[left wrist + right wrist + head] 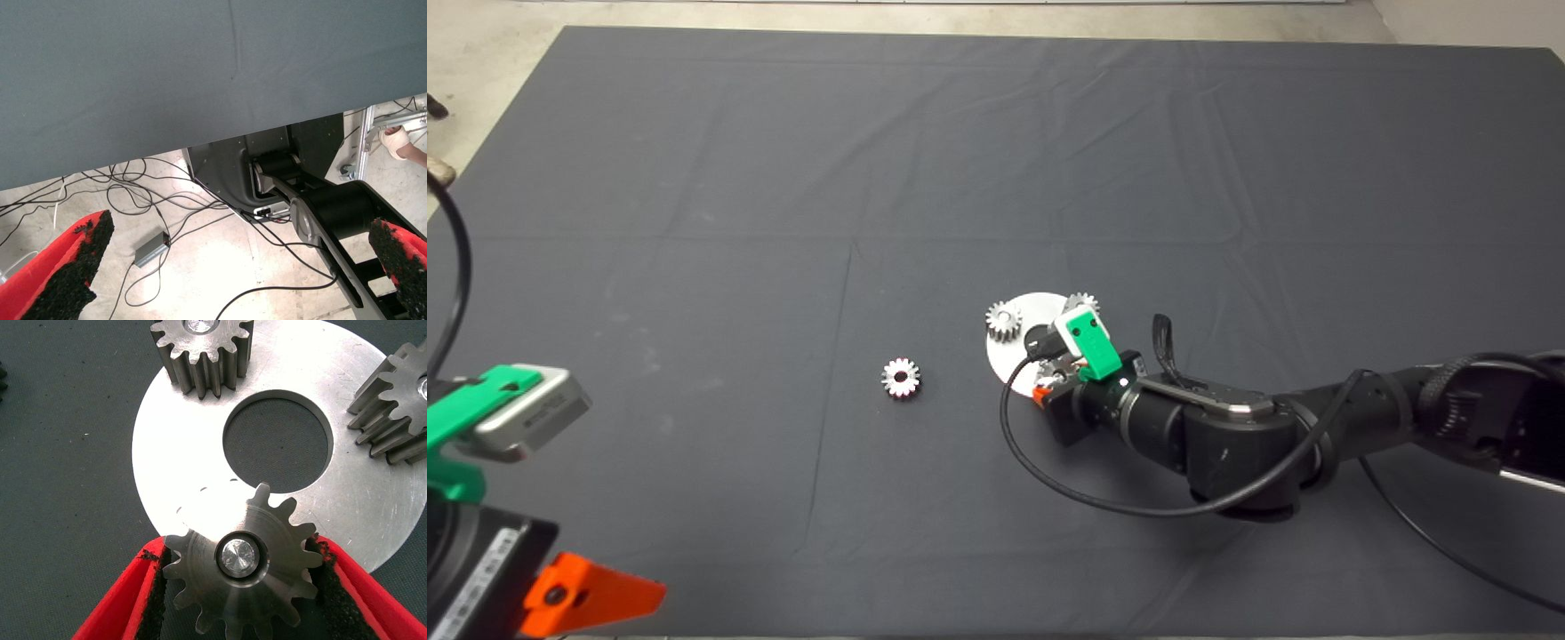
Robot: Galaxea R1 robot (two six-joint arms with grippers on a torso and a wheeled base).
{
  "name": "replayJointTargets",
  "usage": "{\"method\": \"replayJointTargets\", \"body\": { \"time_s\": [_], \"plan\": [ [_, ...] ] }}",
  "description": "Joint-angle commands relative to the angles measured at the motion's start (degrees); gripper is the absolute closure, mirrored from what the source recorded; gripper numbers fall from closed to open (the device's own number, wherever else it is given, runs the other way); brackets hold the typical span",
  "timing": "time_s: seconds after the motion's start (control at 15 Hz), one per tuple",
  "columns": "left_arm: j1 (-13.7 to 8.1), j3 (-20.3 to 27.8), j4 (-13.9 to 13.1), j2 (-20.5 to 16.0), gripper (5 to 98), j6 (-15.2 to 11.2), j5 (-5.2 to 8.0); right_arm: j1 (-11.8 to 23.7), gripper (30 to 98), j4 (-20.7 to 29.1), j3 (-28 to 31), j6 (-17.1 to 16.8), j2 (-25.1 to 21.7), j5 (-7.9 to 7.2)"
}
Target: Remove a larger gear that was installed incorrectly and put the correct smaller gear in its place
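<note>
Landmark: a bright round steel disc [200, 447] with a big round centre hole lies flat on the dark mat [783, 178]; every place below is told from this disc.
Around the disc: two small spur gears sit at its rim, one [203, 350] on the far edge, the other [400, 400] on the edge to one side. Both stand upright on pins and border the centre hole without covering it.
In the way: the right arm's black cable [1040, 462] loops over the mat just beside the disc; in the head view the gripper's green body hides much of the disc's near half.
Larger gear: the larger gear [243, 570] sits at the disc's near rim on a shiny pin, its teeth reaching over the edge.
Right gripper: the right gripper [243, 587] is down at that near rim, its black pads [157, 587] pressed to the larger gear's teeth on both sides, closed upon it.
Smaller gear: the smaller gear [901, 378] lies flat on the mat, well apart from the disc, on the side away from the right arm.
Left gripper: the left gripper [233, 267] is parked well off the disc at the mat's near corner, fingers spread wide and holding nothing, over floor cables.
</note>
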Motion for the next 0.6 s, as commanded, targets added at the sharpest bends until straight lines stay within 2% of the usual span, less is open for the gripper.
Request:
{"method": "replayJointTargets", "body": {
  "time_s": [0.0, 0.53],
  "plan": [
    [-0.2, 0.7, 0.1, -0.1, 5.4, 0.0, 0.16, 0.8, 76.0, -1.2, 0.7, 0.7, 0.0, 0.49],
    [-0.2, 0.9, 0.1, -0.1, 5.4, 0.0, 0.23, 0.9, 77.6, -1.0, 1.3, 0.1, -0.1, 0.79]
  ]
}}
